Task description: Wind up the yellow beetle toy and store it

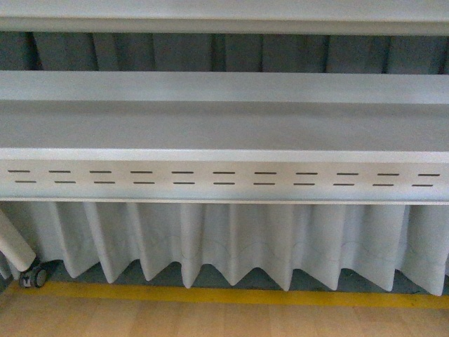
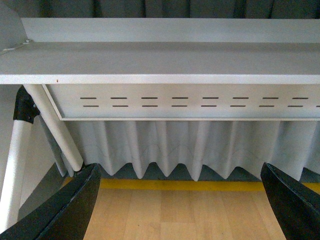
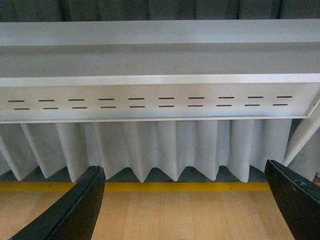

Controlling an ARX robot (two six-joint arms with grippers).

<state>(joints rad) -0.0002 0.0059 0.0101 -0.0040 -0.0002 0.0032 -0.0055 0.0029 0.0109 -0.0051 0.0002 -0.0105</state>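
Left gripper point(image 2: 178, 172) apart | right gripper point(image 3: 183, 167) apart (two in all) | one white table point(image 1: 224, 126)

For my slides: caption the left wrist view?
Open left claw faces a white table with pleated skirt above a yellow floor stripe.

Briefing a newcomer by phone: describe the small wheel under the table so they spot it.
Find the long grey table with the slotted front panel. Its white leg, far left in the front view, ends at the wheel. Unlike the pale curtain and yellow floor stripe, it is small, dark and round.
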